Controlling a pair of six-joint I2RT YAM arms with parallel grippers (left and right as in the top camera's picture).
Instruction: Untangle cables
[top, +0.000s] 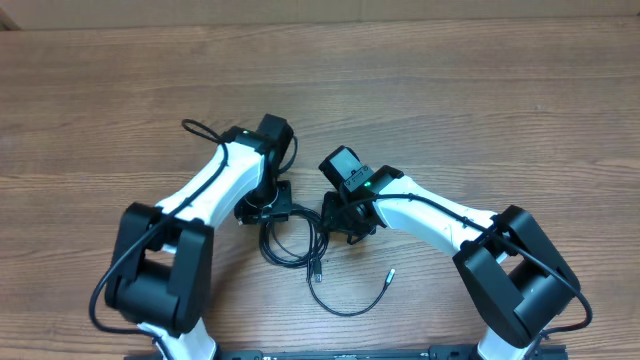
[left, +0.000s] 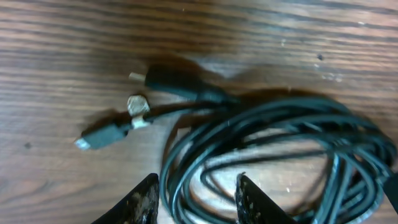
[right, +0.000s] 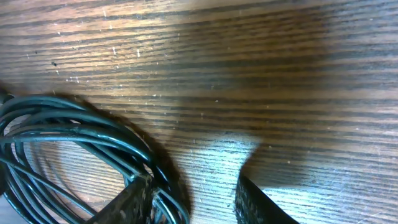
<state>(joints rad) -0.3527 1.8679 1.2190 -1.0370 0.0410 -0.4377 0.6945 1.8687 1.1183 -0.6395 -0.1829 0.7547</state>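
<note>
The cables lie as a black coil on the wood between my two arms. One loose cord trails toward the front edge, its plug tips lying free. My left gripper is down at the coil's upper left. In the left wrist view its jaws stand apart, with several strands of the coil running between them, unsqueezed. Two plugs lie just beyond. My right gripper is at the coil's right side. In the right wrist view it is open, with strands against its left finger and bare wood in the rest of the gap.
The wooden table stretches bare behind and to both sides of the arms. A small silver tie sits on the cords near a slim grey-tipped plug. Both arm bases stand at the front edge.
</note>
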